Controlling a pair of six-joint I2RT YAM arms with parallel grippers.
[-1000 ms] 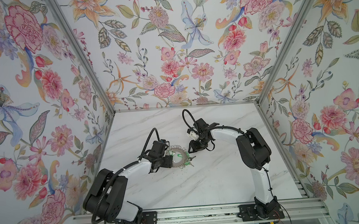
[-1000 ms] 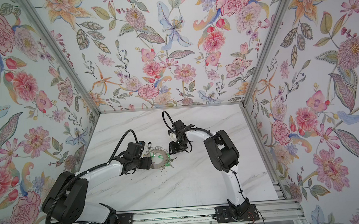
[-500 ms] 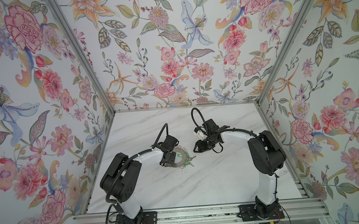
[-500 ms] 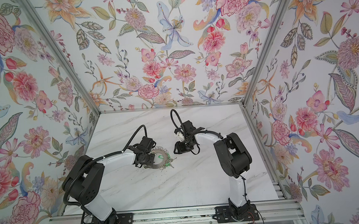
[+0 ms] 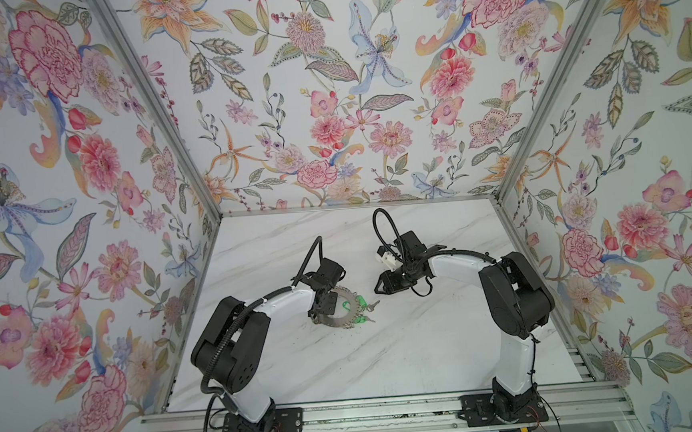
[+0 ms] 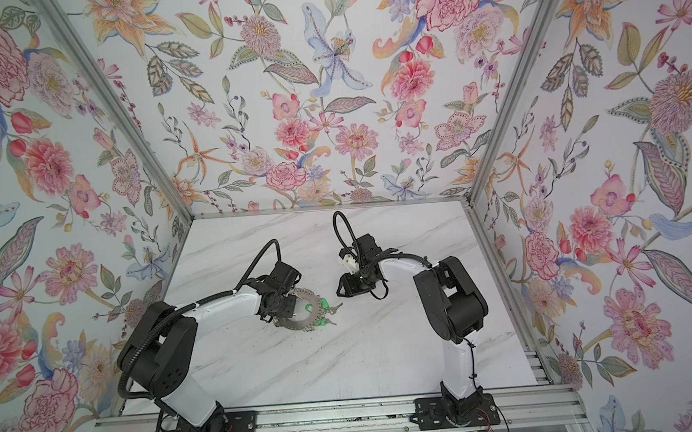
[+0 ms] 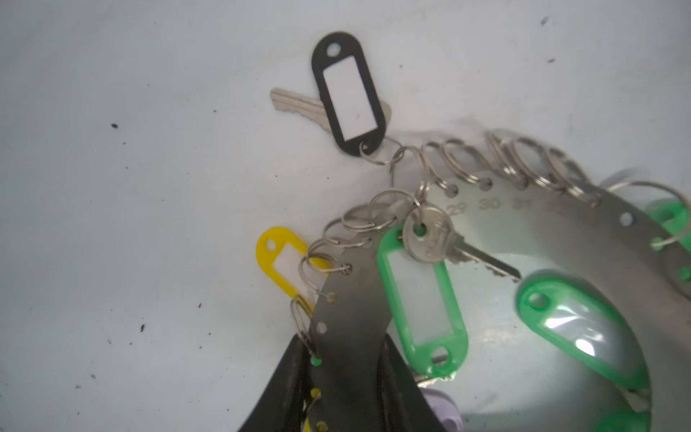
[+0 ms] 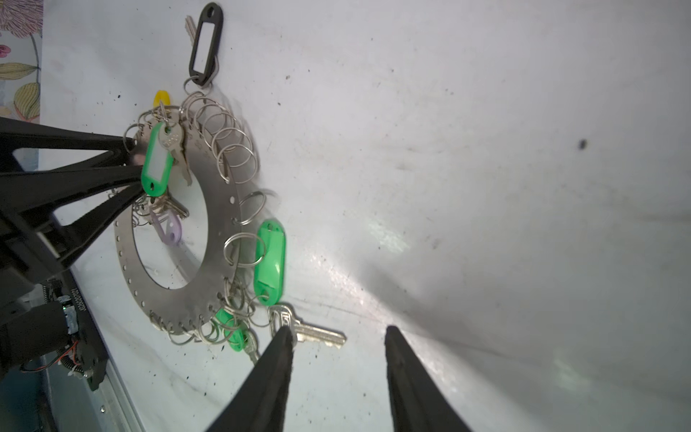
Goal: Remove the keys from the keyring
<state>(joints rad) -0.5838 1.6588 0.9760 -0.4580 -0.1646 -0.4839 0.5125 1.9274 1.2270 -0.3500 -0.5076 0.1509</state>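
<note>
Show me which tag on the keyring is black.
The black tag lying outside the keyring rim, over its key; the rest are green, yellow or lilac.

Lilac tag (image 7: 445, 411) cropped at view's edge; keyring (image 7: 351, 329) numbers blurry.

flat grey keyring (image 8: 220, 209) holds several colour-tagged keys (image 8: 318, 334).

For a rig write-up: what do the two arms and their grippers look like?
Both the left arm and right arm have glossy white links between bulky black joint housings, on black base plates. A black ribbed cable runs along the left arm; thin black cables loop above each wrist. The left gripper and right gripper have matte black fingers tapering to narrow tips.
</note>
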